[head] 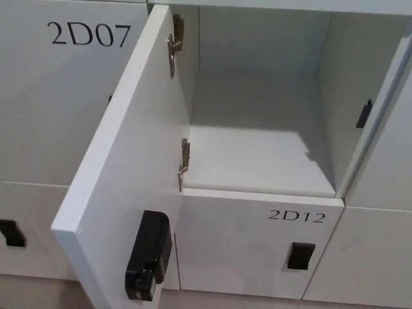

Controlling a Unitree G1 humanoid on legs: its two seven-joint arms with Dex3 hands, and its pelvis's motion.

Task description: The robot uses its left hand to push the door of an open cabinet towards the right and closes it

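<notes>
**Locker door stands open, no hand in sight**

Left of the open white cabinet [257, 129], locker 2D07 [58, 96] is closed. The flat white hinged door [122, 174] swings outward from the cabinet's left edge, a black latch block [148, 257] on it. Below: locker 2D12 [257, 244]. Neither robot hand shows.

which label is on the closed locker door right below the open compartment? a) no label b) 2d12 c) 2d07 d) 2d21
B: the closed white locker door directly under the open empty white compartment reads 2D12 in black print, above its black recessed handle; 2D07 sits on the door at upper left.
</notes>
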